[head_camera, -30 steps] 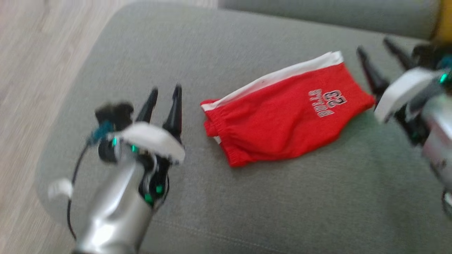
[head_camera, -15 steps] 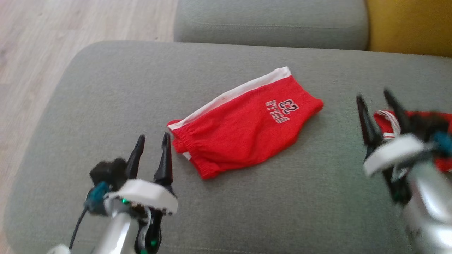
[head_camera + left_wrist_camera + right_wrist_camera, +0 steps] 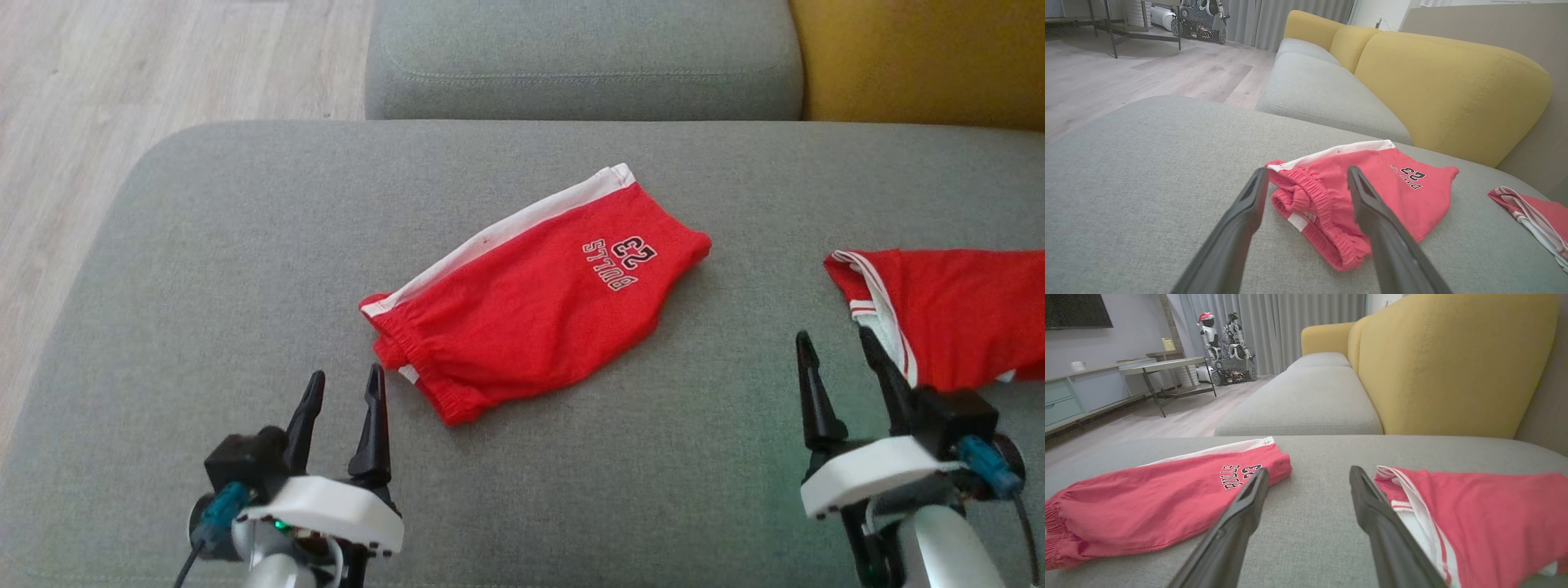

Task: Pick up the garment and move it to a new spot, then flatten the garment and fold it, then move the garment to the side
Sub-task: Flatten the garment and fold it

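A red garment, shorts with a white side stripe and "BULLS 23" print, lies folded in the middle of the grey cushion; it shows too in the left wrist view and right wrist view. My left gripper is open just left of its waistband, apart from it, fingers framing that end. My right gripper is open and empty over bare cushion. A second red garment with white trim lies spread just right of it.
The cushion rounds off to wooden floor on the left. Another grey seat cushion lies behind, with a yellow backrest at the far right. Bare cushion runs between the two garments and along the near side.
The head camera has swung, bringing the second red garment into view. Both arms have drawn back low toward the near edge, jaws open throughout. The shorts lie as before.
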You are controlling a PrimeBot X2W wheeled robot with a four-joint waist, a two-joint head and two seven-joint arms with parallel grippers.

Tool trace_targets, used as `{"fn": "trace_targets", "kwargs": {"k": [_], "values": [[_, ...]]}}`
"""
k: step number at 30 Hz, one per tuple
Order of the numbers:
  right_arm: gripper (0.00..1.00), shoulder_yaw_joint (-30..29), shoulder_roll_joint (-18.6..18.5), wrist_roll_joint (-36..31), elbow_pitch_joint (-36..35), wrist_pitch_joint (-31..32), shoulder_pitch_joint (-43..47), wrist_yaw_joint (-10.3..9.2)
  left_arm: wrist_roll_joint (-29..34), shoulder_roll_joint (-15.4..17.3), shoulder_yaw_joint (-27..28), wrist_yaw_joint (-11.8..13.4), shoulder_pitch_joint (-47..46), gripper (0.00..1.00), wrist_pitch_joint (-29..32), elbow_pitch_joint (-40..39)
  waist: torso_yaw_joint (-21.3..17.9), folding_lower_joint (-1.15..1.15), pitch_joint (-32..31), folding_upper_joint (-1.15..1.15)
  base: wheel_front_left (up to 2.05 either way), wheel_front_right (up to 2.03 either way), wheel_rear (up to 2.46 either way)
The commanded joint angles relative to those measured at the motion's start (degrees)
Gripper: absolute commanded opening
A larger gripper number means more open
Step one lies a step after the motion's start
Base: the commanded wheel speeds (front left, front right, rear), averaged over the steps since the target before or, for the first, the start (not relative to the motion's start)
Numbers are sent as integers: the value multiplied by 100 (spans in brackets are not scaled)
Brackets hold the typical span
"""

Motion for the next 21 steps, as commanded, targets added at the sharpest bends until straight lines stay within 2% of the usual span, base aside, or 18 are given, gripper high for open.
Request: {"fn": "trace_targets", "kwargs": {"k": [1,11,17,21], "values": [[100,101,7,24,-215,14,-164,-5,4,-7,167,16,-159,100,-70,-185,-2,0,-10,0,0,0,0],[100,-6,78,152,-624,337,-17,-5,-51,-8,29,20,-171,100,-70,-196,119,0,38,0,0,0,0],[100,17,106,1964,-671,1137,-284,-5,-123,-8,-115,41,-296,100,-70,-238,369,0,321,0,0,0,0],[100,-70,108,2741,-433,1729,-650,-5,-184,-8,-230,63,-393,100,-70,-225,596,0,565,0,0,0,0]]}}
